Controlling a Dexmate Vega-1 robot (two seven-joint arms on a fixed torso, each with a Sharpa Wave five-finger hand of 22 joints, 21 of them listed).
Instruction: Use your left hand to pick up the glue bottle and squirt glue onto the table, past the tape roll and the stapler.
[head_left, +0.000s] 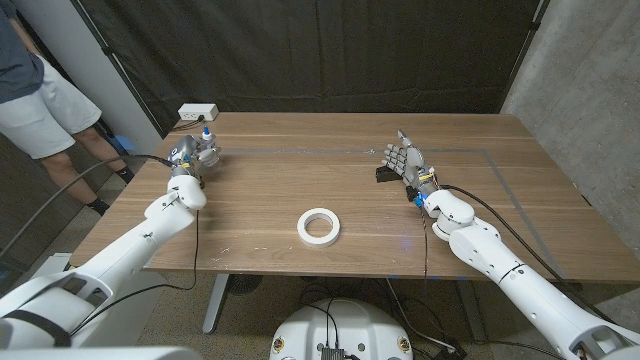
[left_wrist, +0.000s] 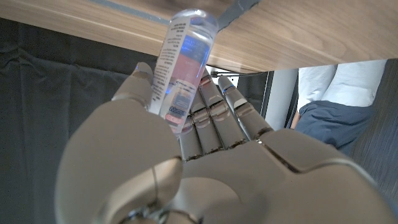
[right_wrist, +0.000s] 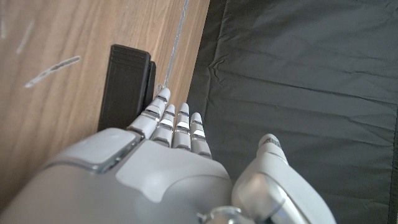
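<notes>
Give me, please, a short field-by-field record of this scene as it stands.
left hand: holds the glue bottle at the table's left far side
right hand: open, fingers straight, beside the stapler
stapler: black, on the table by the right hand
tape roll: white, lying flat near the table's front middle
table: wooden
person: standing at far left

On the worktop (head_left: 360, 190): one glue bottle (head_left: 206, 145), one white tape roll (head_left: 319, 226), one black stapler (head_left: 385, 174), one white power strip (head_left: 197, 112) at the far edge. Two robot hands: left hand (head_left: 188, 157), right hand (head_left: 408, 160). One person (head_left: 35, 90) standing beside the worktop.
</notes>
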